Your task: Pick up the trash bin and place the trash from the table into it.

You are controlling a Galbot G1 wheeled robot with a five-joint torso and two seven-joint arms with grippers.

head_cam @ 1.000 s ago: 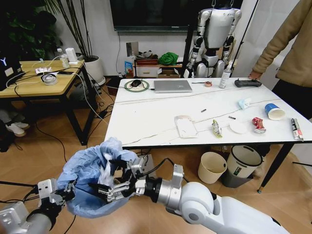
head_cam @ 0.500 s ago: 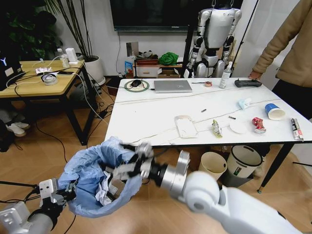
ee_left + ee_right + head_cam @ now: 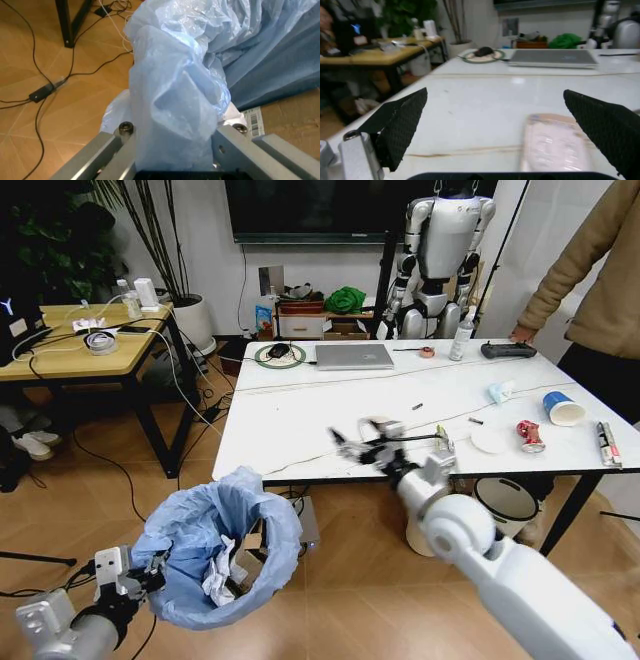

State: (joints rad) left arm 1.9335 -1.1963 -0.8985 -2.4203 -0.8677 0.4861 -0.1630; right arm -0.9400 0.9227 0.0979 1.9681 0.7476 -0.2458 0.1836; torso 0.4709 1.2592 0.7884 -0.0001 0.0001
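Observation:
The trash bin (image 3: 215,545), lined with a crinkly light-blue bag (image 3: 175,93), hangs low at the left of the table (image 3: 300,410). My left gripper (image 3: 140,573) is shut on the bag's rim. Crumpled white paper (image 3: 218,578) and brown cardboard (image 3: 290,116) lie inside the bin. My right gripper (image 3: 358,442) is open over the table's near edge, its black pads (image 3: 402,127) spread before the flat white packet (image 3: 555,144). Further right on the table lie a yellowish wrapper (image 3: 444,443), a white paper (image 3: 489,441), a crushed red can (image 3: 530,436) and a blue-and-white cup (image 3: 563,408).
A grey laptop (image 3: 353,356) and a spray bottle (image 3: 462,335) stand at the table's far side. Under the table are a cream bin (image 3: 435,523) and a white bin (image 3: 500,515). A wooden table (image 3: 80,345) is at the left; a person (image 3: 600,280) stands at the right.
My right gripper came out of the bin, swung to the right and now hovers over the table by the packet. White paper stayed in the bin.

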